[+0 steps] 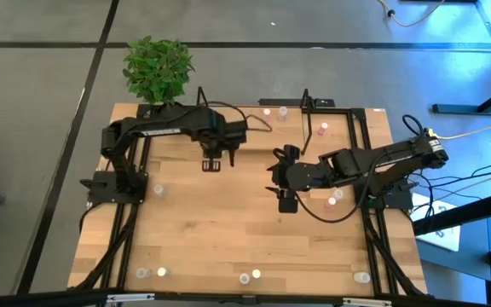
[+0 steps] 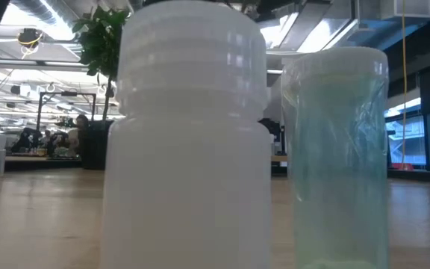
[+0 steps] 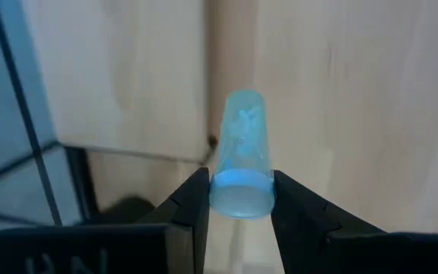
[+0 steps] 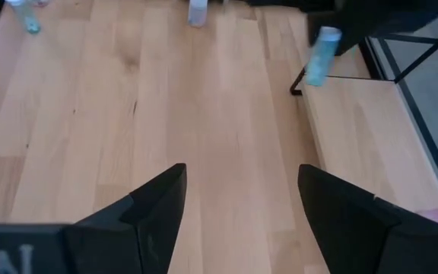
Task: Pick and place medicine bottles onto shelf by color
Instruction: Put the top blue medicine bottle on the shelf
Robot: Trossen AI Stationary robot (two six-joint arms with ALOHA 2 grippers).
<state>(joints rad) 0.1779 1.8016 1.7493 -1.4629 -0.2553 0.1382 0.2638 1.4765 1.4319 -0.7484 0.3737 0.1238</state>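
Observation:
My left gripper (image 1: 211, 165) is shut on a pale blue-green medicine bottle (image 3: 239, 152), held above the tabletop just off the near left corner of the shelf (image 1: 341, 149). The shelf, a wooden board in a black wire frame (image 4: 401, 72), lies at the middle of the table's far side. It carries one pale bottle (image 1: 274, 112) and a pink one (image 1: 322, 130), both upright. My right gripper (image 1: 285, 205) is open and empty (image 4: 242, 183), high over the table's middle. A pink bottle and a pale one stand on the table to its right. My left gripper pinches the bottle's upper end (image 3: 239, 199) between its two fingers (image 3: 192, 199). The fingers come from above, pointing down. The bottle hangs below them, lifted clear of the table and slightly tilted; it also shows in the right wrist view (image 4: 318, 55).
Several loose bottles stand along the table's near edge (image 1: 152, 273), (image 1: 361, 277). A white one (image 2: 192, 134) and a greenish one (image 2: 338, 157) fill the low view. One bottle (image 1: 158, 189) stands at the left. A green plant (image 1: 158, 68) stands at the far left corner.

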